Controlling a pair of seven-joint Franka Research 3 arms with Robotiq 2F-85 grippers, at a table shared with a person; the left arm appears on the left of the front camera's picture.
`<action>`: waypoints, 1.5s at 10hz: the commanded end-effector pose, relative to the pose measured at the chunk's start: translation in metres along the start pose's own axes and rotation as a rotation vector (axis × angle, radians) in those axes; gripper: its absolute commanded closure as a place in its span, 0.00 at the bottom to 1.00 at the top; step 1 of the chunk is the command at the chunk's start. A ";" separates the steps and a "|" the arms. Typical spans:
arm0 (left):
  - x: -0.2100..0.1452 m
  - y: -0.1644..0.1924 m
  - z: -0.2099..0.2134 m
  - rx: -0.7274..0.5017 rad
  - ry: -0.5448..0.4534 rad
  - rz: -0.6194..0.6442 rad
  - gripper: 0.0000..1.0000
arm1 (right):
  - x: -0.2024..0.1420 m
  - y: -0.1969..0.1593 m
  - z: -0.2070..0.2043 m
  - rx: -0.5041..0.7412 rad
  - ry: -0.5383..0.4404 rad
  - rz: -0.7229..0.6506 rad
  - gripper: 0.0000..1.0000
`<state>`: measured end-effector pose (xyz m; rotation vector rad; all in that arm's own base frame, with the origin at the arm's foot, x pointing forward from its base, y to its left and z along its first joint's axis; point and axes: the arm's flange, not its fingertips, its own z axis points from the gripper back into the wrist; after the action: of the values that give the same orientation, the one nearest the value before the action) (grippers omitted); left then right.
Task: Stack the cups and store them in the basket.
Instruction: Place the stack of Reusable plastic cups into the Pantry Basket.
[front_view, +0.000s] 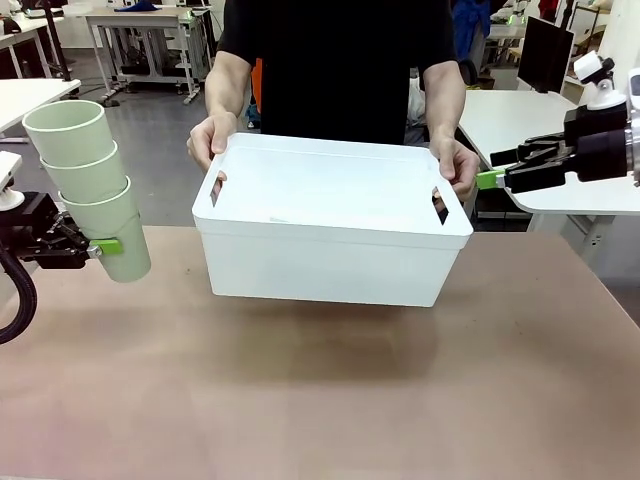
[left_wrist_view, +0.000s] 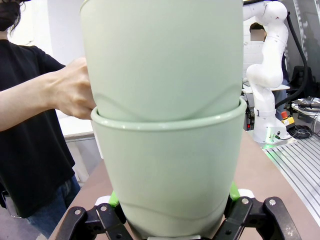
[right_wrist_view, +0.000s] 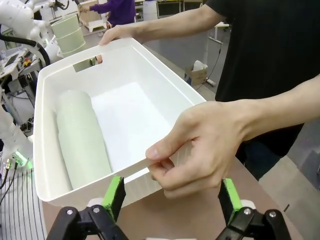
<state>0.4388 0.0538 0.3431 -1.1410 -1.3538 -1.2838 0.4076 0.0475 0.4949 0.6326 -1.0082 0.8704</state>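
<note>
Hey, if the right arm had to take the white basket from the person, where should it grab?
Probably the near long rim, pinched from above: the basket is open-topped with a rolled rim, and the person's hands cover both short ends.

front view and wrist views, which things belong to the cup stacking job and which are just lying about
Job in hand:
- stack of cups, gripped in the left jaws
- basket, held by the person's hands
- more cups lying inside it

Just lying about:
- monitor
- background table
- cardboard box on the floor
</note>
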 end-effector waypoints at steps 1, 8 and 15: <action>0.006 -0.001 -0.001 0.002 -0.006 -0.012 0.15 | 0.003 0.000 0.000 0.006 -0.001 -0.014 0.00; 0.006 -0.001 -0.001 0.002 -0.006 -0.012 0.15 | 0.003 0.000 0.000 0.006 -0.001 -0.014 0.00; 0.006 -0.001 -0.001 0.002 -0.006 -0.012 0.15 | 0.003 0.000 0.000 0.006 -0.001 -0.014 0.00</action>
<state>0.4388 0.0538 0.3431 -1.1410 -1.3538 -1.2838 0.4073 0.0475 0.4946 0.6360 -1.0044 0.8739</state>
